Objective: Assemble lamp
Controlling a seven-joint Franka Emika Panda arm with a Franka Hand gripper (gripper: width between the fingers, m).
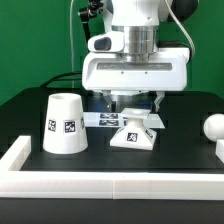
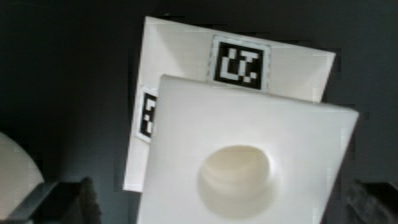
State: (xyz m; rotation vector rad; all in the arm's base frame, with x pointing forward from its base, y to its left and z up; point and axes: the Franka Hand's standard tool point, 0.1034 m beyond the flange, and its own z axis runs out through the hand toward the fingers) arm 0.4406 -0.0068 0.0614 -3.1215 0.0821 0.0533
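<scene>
Black tabletop (image 1: pixel 28 102) is carrying all three lamp parts loose, so I am judging nothing joined yet. Nearest, the shade (image 1: pixel 65 125) is standing at the exterior view's left, the base (image 1: pixel 135 133) centre, the bulb (image 1: pixel 214 126) right. My pincer (image 1: pixel 135 103) is hovering above the base, spread apart. Both views are showing the base's socket (image 2: pixel 240 170); the marker board (image 2: pixel 231 50) is lying beyond.

The exterior view looks low and almost level across the table (image 1: pixel 25 108) at the arm (image 1: pixel 135 30) from mid distance, while the wrist view faces straight down, very close, onto the base (image 1: pixel 133 133) (image 2: pixel 240 165), which both views share.
</scene>
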